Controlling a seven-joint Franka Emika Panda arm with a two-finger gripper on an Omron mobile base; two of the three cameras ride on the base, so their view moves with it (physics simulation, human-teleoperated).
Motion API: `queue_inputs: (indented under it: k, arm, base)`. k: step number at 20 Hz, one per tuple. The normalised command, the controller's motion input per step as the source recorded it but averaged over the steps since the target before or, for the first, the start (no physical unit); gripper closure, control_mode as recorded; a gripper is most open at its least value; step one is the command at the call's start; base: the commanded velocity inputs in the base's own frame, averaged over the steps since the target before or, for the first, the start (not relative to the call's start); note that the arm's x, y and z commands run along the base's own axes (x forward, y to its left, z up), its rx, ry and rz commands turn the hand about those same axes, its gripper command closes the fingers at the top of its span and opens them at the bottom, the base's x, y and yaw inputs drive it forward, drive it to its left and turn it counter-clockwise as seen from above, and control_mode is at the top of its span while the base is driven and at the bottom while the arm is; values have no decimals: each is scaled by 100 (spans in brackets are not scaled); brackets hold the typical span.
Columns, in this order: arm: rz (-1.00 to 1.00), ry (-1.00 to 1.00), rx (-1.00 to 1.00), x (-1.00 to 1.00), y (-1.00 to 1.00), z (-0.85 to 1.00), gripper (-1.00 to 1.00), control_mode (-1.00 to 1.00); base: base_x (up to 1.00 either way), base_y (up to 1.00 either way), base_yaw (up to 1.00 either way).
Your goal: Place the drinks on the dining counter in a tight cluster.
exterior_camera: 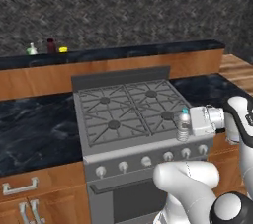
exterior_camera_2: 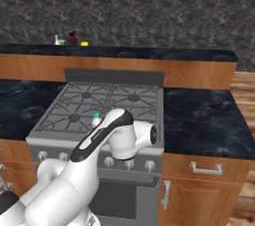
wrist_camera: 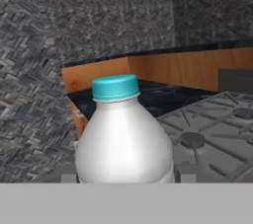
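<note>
One clear bottle (exterior_camera: 184,125) sits clamped in the gripper (exterior_camera: 187,128) above the stove (exterior_camera: 123,114); two more bottles (exterior_camera: 51,46) stand on the dining counter (exterior_camera: 148,50).

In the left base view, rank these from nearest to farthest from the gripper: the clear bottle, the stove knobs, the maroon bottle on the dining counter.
1. Clear bottle: in the gripper, over the stove's front right corner.
2. Stove knobs: just below it, along the front panel.
3. Maroon bottle: far back left on the dining counter, between a small green-topped bottle and a yellow object.
</note>
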Motion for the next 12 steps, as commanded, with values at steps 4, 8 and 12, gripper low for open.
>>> queue_inputs:
  k: [4, 8, 12]
  arm:
    - [0, 0, 0, 0, 0, 0, 100, 100]
    - [0, 0, 0, 0, 0, 0, 100, 100]
    - [0, 0, 0, 0, 0, 0, 100, 100]
  base:
    - [-8, -81, 0]
    - [-1, -81, 0]
    - [0, -78, 0]
